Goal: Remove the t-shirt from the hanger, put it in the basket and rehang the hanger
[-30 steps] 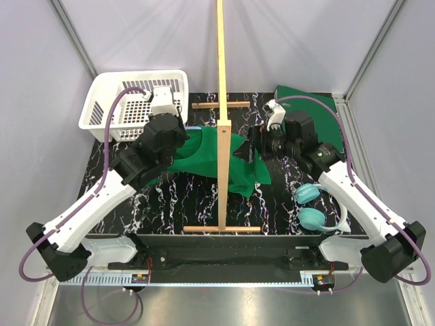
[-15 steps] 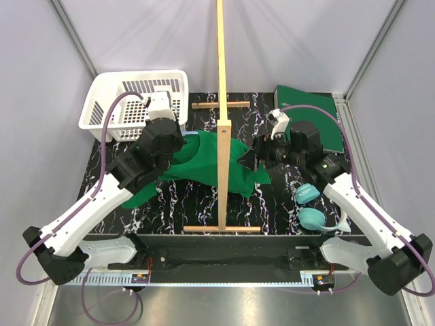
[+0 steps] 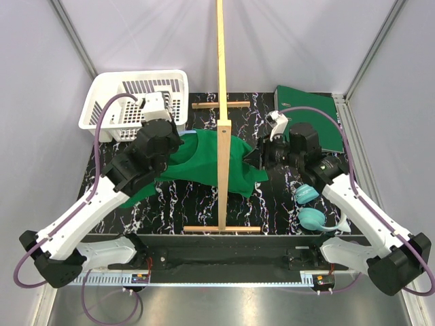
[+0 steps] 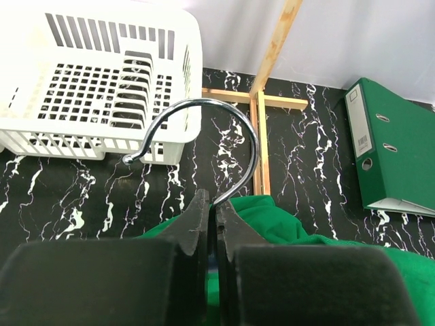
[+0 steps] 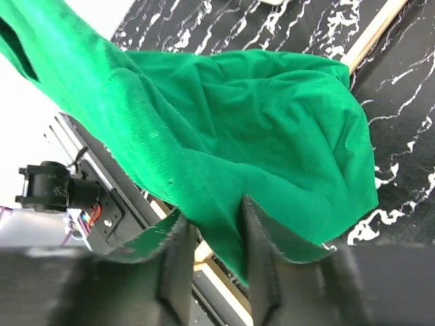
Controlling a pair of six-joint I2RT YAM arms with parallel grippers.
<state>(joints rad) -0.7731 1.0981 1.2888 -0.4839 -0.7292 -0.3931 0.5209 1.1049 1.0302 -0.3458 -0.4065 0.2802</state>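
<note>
Now the right gripper (image 5: 213,208) has squeezed in about halfway from wide open a moment ago, with the edge of the t-shirt (image 3: 204,159) sitting between its fingers. I cannot tell if it pinches the cloth yet, but it looks ready to grab and pull. The left gripper (image 4: 216,204) is closed tight on the stem of the hanger (image 4: 197,101), just under the shiny hook, and holds it up. The shirt hangs in the middle of the table, across the wooden pole stand (image 3: 221,102). The left arm reaches in from 8 o'clock. The right arm reaches in from 4 o'clock, its fingers pointing at the shirt's right side.
</note>
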